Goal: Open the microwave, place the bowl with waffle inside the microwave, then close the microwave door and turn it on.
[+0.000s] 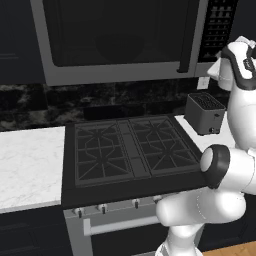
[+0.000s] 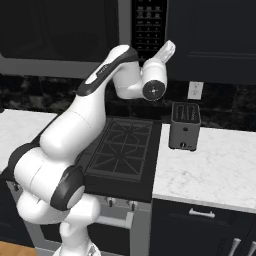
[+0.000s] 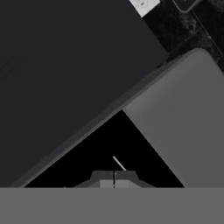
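Here, microwave point(image 1: 120, 40): mounted above the stove point(image 1: 130, 150), silver-grey frame; its door point(image 1: 115, 32) of black glass sits flush and shut, dark handle bar at its right side, narrow button panel point(image 1: 218, 27) beyond that. Claw point(image 3: 113, 180): raised to the button panel at the microwave's right end, its tips pressed together with nothing between them; whether they touch the panel cannot be told. Toaster point(image 2: 184, 126): small dark slotted box on the marble surface point(image 2: 215, 170), just right of the stove and near the back edge, below a white wall outlet point(image 2: 195, 90). Second stretch of marble surface point(image 1: 30, 165): left of the stove
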